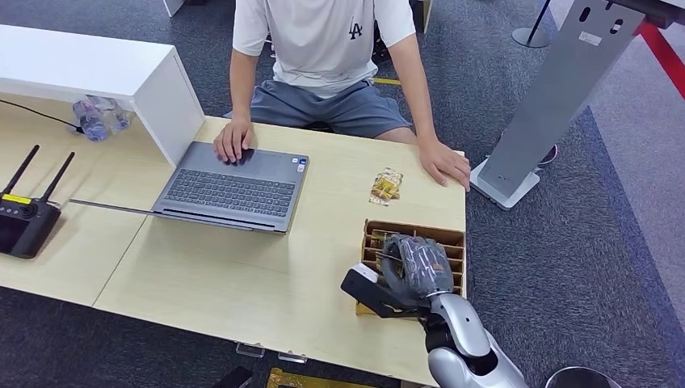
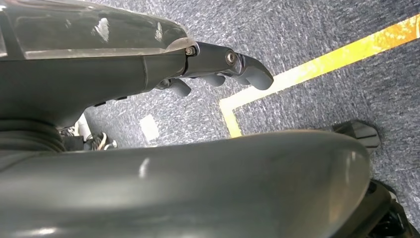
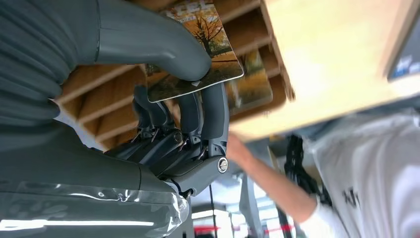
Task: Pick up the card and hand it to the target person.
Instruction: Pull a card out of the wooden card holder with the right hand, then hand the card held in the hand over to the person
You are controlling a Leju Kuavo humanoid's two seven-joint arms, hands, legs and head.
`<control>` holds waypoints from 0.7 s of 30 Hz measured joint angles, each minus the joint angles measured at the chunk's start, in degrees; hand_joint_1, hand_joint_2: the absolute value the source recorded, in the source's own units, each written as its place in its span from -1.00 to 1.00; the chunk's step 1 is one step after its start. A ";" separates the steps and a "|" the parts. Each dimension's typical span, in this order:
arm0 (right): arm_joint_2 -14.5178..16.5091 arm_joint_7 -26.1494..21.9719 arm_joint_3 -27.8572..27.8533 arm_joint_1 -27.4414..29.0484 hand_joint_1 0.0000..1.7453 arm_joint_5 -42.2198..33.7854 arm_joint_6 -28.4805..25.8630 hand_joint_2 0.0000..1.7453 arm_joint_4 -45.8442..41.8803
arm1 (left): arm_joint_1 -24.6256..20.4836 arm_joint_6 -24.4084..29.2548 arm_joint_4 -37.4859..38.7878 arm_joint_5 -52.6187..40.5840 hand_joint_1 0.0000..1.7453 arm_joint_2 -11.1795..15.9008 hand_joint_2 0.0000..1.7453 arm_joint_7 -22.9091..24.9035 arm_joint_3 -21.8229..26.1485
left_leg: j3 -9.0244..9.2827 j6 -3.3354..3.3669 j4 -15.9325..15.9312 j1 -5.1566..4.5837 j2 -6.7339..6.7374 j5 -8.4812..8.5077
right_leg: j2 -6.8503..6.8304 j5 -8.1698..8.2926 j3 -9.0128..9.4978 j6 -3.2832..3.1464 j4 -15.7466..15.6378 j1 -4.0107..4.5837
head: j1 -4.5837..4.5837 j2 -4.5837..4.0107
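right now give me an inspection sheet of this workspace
surface: pale wood table, two tops joined.
job's things: card pinched in the right robot hand over the slotted card box; person seated opposite.
clutter: laptop, picture cards on the table, water bottles, white shelf.
grippers: left robot hand hangs over the carpet, holding nothing, fingers curled.
cables: black lead behind the antenna unit.
surroundings: grey carpet, yellow floor line, grey stand.

Autumn-tree card (image 3: pixel 205 54) pinched between thumb and fingers (image 3: pixel 214 111), above wooden slotted box (image 3: pixel 104 106)
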 joint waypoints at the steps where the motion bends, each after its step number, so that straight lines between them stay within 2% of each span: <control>1: -0.34 0.31 -0.31 0.00 0.84 1.01 -0.19 1.00 -1.45 | 0.07 0.00 0.00 0.12 -1.00 0.01 -1.00 -0.10 0.00 | 0.00 0.00 0.00 0.00 0.00 0.00 | 0.00 0.00 0.00 0.00 0.00 0.00 | 0.00 0.00; 5: -1.81 0.47 -1.56 -0.02 0.84 4.83 -0.66 1.00 -8.00 | 0.39 -0.01 0.00 0.40 -1.00 0.02 -1.00 -0.58 0.00 | -0.01 0.00 0.00 0.00 0.00 0.00 | 0.00 0.00 -0.02 0.00 0.00 0.00 | 0.00 0.00; 10: -3.01 -2.25 -2.39 -0.03 0.84 11.10 -3.31 1.00 -15.38 | 0.44 -0.07 0.00 0.39 -1.00 0.01 -1.00 -0.74 0.00 | 0.00 0.00 0.00 0.00 0.00 0.00 | 0.00 0.00 -0.02 0.00 0.00 0.00 | 0.00 0.00; 15: -3.35 -7.08 -2.46 0.06 0.84 15.99 -9.60 1.00 -19.03 | 0.19 -0.23 0.00 0.07 -1.00 -0.02 -1.00 -0.73 0.00 | 0.00 0.00 0.00 0.00 0.00 0.00 | 0.00 0.00 -0.02 0.00 0.00 0.00 | 0.00 0.00; 21: -3.36 -10.61 -2.46 0.48 0.84 18.80 -18.50 1.00 -18.90 | -0.26 -0.22 0.00 -0.20 -1.00 -0.07 -1.00 -0.21 0.00 | -0.01 0.00 0.00 0.00 0.00 0.00 | 0.00 0.00 -0.01 0.00 0.00 0.00 | 0.00 0.00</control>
